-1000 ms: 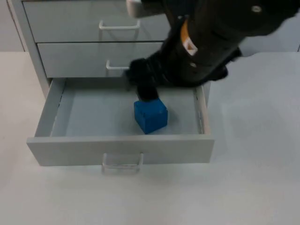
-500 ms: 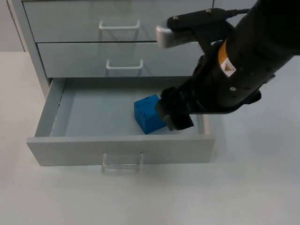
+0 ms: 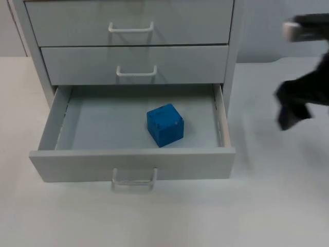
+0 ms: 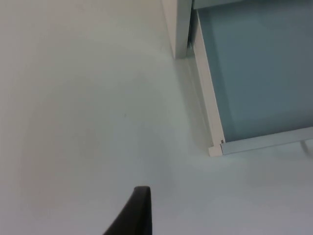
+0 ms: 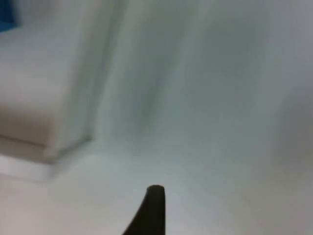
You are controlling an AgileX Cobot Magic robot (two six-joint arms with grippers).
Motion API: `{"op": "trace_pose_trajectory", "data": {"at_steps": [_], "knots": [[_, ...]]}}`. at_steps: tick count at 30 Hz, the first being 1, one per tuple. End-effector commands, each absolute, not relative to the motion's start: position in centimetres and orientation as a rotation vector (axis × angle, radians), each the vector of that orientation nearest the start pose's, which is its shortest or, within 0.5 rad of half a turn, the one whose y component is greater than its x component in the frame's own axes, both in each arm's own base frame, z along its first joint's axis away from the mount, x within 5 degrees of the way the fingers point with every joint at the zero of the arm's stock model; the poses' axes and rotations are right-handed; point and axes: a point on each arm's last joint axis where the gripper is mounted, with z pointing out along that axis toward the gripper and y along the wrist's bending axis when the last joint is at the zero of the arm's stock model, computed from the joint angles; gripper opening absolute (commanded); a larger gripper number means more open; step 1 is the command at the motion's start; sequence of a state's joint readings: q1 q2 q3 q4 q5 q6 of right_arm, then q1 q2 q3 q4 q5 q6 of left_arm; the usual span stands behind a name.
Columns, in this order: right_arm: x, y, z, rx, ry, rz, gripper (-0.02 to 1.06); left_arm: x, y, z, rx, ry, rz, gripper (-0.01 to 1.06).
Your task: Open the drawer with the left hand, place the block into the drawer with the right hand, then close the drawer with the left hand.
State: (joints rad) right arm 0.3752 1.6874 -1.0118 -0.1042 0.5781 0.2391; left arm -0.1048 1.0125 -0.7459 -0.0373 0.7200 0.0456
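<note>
inside the open bottom drawer [image 3: 67, 128] of the cabinet [image 3: 46, 77], near its middle: the blue block [image 3: 165, 125], resting free. right of the cabinet, above the white table [image 3: 267, 195]: the right gripper [image 3: 291, 114], empty, spread of fingers impossible to tell. beside the drawer's outer corner, over the table: the left gripper [image 4: 132, 215], spread likewise unreadable.

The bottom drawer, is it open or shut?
Open: the bottom drawer is pulled out, with the blue block resting inside.
</note>
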Motion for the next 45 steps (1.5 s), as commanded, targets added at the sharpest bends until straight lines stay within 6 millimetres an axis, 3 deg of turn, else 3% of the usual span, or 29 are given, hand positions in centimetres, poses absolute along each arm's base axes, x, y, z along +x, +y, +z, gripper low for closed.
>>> {"op": "trace_pose_trajectory", "data": {"at_steps": [1, 3, 4, 5, 9, 20, 28, 30, 33, 34, 39, 45], "knots": [[30.1, 8.7, 20.4, -0.238, 2.712, 0.044, 0.81, 18.8, -2.1, 28.8, 0.163, 2.464, -0.062, 1.05], [29.7, 6.9, 21.0, -0.2, 2.713, 0.019, 0.81, 18.8, -2.1, 28.8, 0.163, 2.464, -0.062, 1.05], [29.7, 6.9, 21.0, -0.2, 2.713, 0.019, 0.81, 18.8, -2.1, 28.8, 0.163, 2.464, -0.062, 1.05], [29.1, 5.1, 21.8, -0.152, 2.7, 0.006, 0.81, 18.8, -2.1, 28.8, 0.163, 2.464, -0.062, 1.05], [27.4, 2.3, 23.9, -0.12, 2.675, 0.001, 0.81, 18.8, -2.1, 28.8, 0.162, 2.464, -0.064, 1.05], [24.3, 1.6, 27.4, -0.189, 2.635, 0.008, 0.81, 18.9, -2.3, 28.9, 0.196, 2.446, -0.077, 1.05], [23.2, 1.6, 28.9, -0.183, 2.582, 0.008, 0.81, 18.9, -2.6, 28.9, 0.229, 2.44, -0.111, 1.04], [23.2, 1.6, 28.9, -0.182, 2.58, 0.008, 0.81, 18.9, -2.6, 28.9, 0.229, 2.44, -0.111, 0.94], [23.2, 1.6, 28.9, -0.165, 2.578, 0.013, 0.81, 18.9, -2.7, 28.9, 0.224, 2.441, -0.12, 0.6], [23.2, 1.6, 28.9, -0.165, 2.578, 0.013, 0.81, 18.9, -2.7, 28.9, 0.224, 2.441, -0.12, 0.6], [23.2, 1.5, 28.9, -0.168, 2.578, 0.008, 0.81, 19.1, -2.7, 28.9, 0.27, 2.427, -0.1, 0.0], [23.2, 1.5, 28.9, -0.165, 2.578, 0.01, 0.81, 19.8, -3.4, 28.1, 0.367, 2.454, -0.1, 0.0]]}}
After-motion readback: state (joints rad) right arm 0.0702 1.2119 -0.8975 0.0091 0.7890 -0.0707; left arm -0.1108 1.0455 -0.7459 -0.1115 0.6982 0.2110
